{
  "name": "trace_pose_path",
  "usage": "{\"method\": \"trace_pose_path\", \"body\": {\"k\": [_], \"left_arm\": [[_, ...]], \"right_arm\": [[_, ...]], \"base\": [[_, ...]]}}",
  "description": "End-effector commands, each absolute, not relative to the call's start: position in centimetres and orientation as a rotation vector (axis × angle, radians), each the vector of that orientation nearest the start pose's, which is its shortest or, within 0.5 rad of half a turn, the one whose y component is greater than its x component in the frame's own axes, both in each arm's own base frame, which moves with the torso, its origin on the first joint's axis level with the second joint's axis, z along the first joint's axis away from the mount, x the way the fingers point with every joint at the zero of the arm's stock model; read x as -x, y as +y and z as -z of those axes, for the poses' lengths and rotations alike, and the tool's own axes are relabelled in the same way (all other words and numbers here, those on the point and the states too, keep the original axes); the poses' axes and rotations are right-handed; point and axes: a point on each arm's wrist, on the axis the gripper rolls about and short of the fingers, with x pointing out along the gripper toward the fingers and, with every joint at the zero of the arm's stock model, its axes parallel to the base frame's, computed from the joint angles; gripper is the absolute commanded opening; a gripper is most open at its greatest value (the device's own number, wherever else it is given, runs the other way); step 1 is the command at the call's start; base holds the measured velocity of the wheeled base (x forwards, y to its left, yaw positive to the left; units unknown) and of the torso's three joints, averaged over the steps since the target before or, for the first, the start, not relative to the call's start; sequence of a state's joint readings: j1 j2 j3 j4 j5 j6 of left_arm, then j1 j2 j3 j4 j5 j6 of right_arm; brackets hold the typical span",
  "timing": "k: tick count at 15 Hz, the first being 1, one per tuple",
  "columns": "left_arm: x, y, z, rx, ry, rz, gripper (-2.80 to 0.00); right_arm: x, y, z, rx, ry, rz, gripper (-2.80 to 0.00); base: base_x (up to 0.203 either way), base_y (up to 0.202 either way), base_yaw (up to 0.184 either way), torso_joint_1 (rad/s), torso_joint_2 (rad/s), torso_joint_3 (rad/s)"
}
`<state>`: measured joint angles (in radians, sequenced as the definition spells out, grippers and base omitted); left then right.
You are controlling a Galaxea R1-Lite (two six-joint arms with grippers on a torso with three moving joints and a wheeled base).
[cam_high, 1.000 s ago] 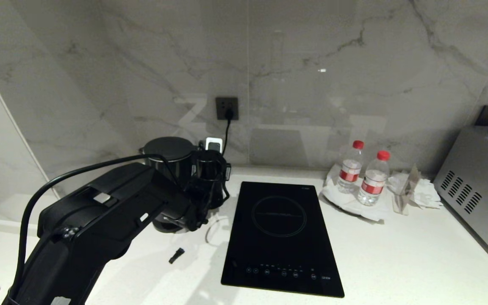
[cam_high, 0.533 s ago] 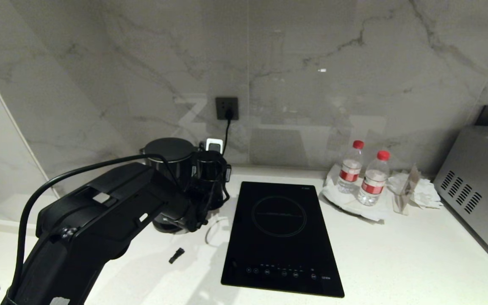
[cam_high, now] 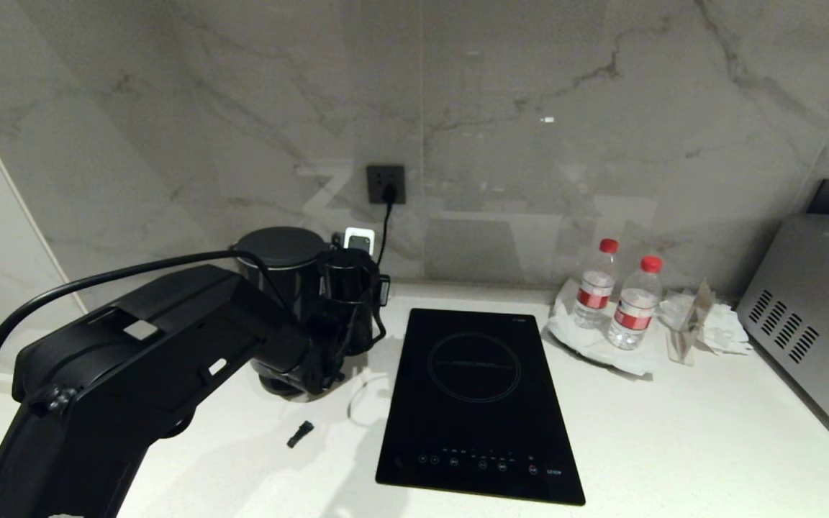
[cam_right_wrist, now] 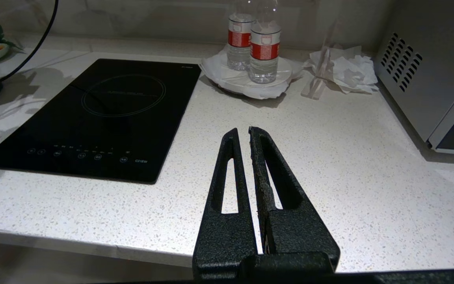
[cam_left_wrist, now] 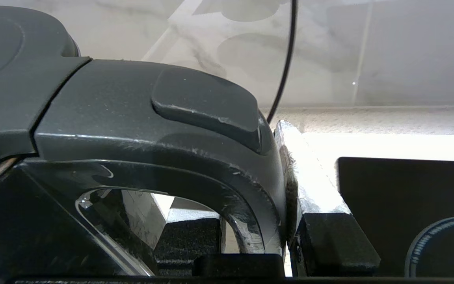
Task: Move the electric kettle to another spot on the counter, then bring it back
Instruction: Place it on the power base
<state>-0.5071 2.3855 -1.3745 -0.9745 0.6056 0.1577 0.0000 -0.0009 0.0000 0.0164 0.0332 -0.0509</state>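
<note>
**One kettle in my left grip, by its handle**

My left gripper [cam_high: 339,327] is clamped on the loop handle of the electric kettle [cam_high: 281,270], one finger [cam_left_wrist: 313,189] pressed against the handle's outer side and the other inside the loop. The kettle is at the back left of the counter [cam_high: 673,432], close to the wall, left of the cooktop [cam_high: 479,403]. My own forearm covers the kettle's lower body in the head view, so I cannot tell whether it sits on its base or is raised off it.

My right gripper [cam_right_wrist: 246,136] hangs over the counter's front edge, fingers nearly together and holding nothing; it does not show in the head view.

By count: one kettle, one cooktop, two water bottles [cam_high: 616,291] with red caps standing on one white plate [cam_high: 587,338], one heap of crumpled paper [cam_high: 709,320], one wall socket [cam_high: 386,183] with a black cord plugged in, one small black piece [cam_high: 300,433] lying loose on the counter in front of the kettle. A silver appliance [cam_high: 810,316] is cut off at the right edge. A white item [cam_high: 358,239] behind the kettle is mostly hidden.
</note>
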Motion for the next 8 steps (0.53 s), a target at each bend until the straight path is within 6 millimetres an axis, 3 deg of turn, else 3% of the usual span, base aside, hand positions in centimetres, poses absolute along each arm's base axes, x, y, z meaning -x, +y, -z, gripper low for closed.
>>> {"method": "trace_pose_path", "body": {"k": [1, 5, 8], "left_arm": [[-41.70, -21.93, -10.12, -0.171, 0.026, -0.099, -2.80], [-41.70, -22.03, -10.40, -0.169, 0.022, -0.102, -2.80], [-41.78, -21.84, -10.58, -0.168, 0.019, -0.105, -2.80]], "right_arm": [[2.28, 0.08, -7.38, 0.051, 0.016, -0.034, -2.80], [2.28, 0.08, -7.38, 0.050, 0.016, -0.034, -2.80], [2.28, 0.08, -7.38, 0.050, 0.016, -0.034, -2.80]], "base": [[0.000, 0.000, 0.000, 0.000, 0.00, 0.000], [0.000, 0.000, 0.000, 0.000, 0.00, 0.000], [0.000, 0.000, 0.000, 0.004, 0.00, -0.116]]}}
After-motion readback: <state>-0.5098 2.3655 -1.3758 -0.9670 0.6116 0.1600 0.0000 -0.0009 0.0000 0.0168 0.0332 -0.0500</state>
